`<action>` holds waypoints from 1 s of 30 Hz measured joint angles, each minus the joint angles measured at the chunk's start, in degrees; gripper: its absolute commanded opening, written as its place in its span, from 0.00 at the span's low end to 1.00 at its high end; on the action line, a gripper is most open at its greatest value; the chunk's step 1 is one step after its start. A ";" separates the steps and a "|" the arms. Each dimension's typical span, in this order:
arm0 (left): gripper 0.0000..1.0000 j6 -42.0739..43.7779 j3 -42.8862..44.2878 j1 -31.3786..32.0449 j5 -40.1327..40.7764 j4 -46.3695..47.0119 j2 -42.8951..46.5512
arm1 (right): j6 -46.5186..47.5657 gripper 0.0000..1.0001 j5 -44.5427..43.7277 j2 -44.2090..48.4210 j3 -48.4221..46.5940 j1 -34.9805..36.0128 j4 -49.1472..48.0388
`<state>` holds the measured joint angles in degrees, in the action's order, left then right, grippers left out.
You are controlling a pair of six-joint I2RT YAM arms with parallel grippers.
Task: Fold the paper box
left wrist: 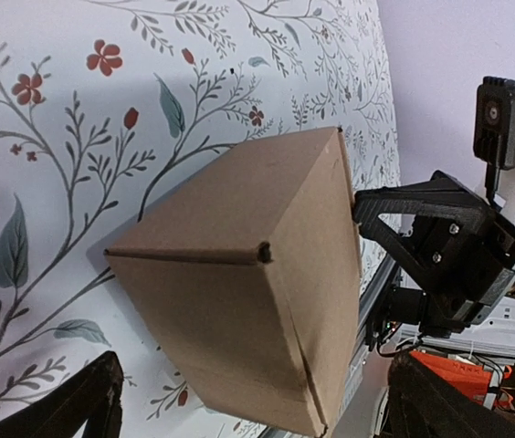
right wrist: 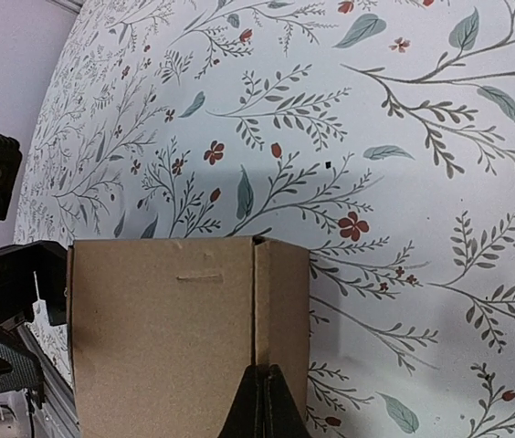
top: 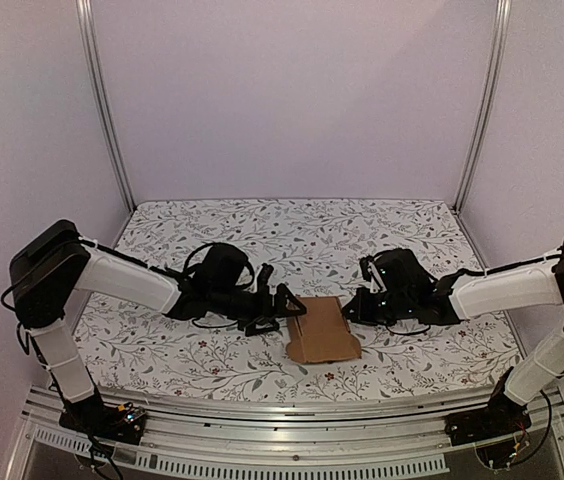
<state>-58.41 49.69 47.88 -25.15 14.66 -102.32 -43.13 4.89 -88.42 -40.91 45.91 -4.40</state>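
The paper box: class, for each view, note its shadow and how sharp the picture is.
Top external: soft even light, paper box shadow faint, frame posts slanted. Left wrist: box sharp, dark shadow on the cloth at its left. Right wrist: box sharp, soft shadow beyond it.

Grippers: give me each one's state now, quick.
Left gripper: open, holding nothing, the box ahead of it.
Right gripper: closed, at the box's edge; a grip cannot be told.
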 measured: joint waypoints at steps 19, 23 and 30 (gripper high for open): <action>1.00 -8.39 -2.99 -0.07 -6.32 14.91 -7.43 | -2.23 0.00 -0.31 0.00 1.99 0.33 -4.00; 0.99 -9.68 -3.45 -0.07 -7.41 17.33 -7.65 | -2.29 0.00 -0.31 0.00 1.99 0.33 -4.13; 0.80 -12.52 -3.76 -0.13 -8.85 21.97 -8.35 | -2.32 0.00 -0.48 0.00 2.29 0.33 -4.57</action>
<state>-70.94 45.93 47.75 -34.00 36.62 -110.67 -45.45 4.40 -88.42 -38.61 46.24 -8.97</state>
